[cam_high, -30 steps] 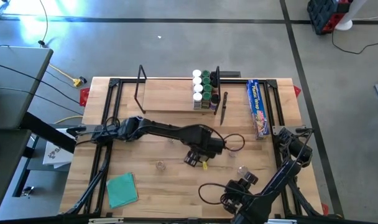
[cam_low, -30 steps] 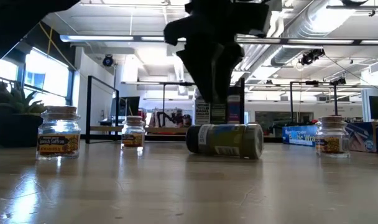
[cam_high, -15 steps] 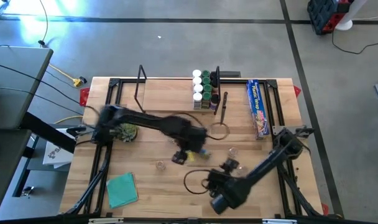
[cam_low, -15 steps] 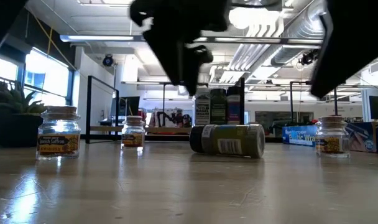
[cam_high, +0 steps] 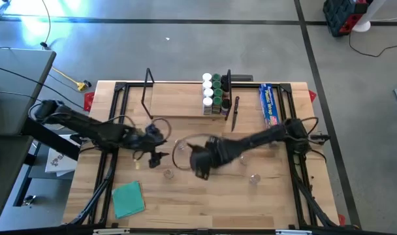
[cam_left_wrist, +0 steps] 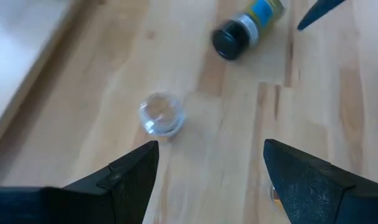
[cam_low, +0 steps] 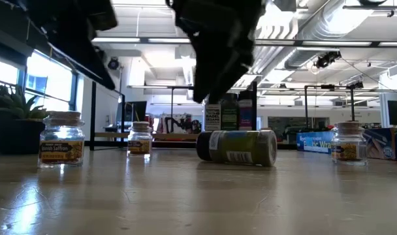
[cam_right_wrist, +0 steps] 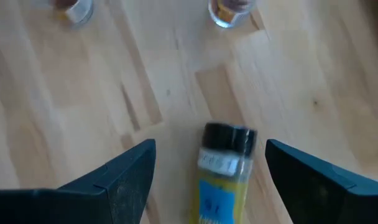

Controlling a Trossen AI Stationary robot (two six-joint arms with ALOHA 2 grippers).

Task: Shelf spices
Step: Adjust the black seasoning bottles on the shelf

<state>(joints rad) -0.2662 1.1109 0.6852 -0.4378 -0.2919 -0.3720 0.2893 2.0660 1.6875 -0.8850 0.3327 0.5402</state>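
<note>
1. Low view, nearest the camera: 4 spice jars sit on the wooden tabletop [cam_low: 198, 196]. A clear saffron jar [cam_low: 62, 140] stands upright at the left, a smaller clear jar [cam_low: 140, 138] stands farther back, a dark-lidded jar [cam_low: 238, 147] lies on its side in the middle, and another clear jar [cam_low: 347, 142] stands at the right. This view shows which jars are upright and which is tipped.

2. Above the tipped jar hangs a dark arm; from this level its fingers cannot be made out.

3. The right wrist view fills that in — the right gripper [cam_right_wrist: 204, 180] has its 2 fingers spread wide and empty, with the tipped jar [cam_right_wrist: 223, 169] lying between them below, not touching either.

4. The left wrist view shows the left gripper [cam_left_wrist: 207, 177] also wide open and holding nothing. A clear-lidded jar [cam_left_wrist: 161, 115] stands just ahead of it, and the tipped jar [cam_left_wrist: 245, 28] lies beyond.

5. High view: the left gripper [cam_high: 156, 151] is left of centre, the right gripper [cam_high: 200, 162] near the middle — this view shows both together.

6. Farthest back, the shelf [cam_high: 179, 101] lies along the rear edge, with a cluster of white- and green-lidded jars [cam_high: 213, 93] packed at its right end, well apart from both grippers.

7. A blue wrap box [cam_high: 271, 112] lies right of the shelf.
</note>
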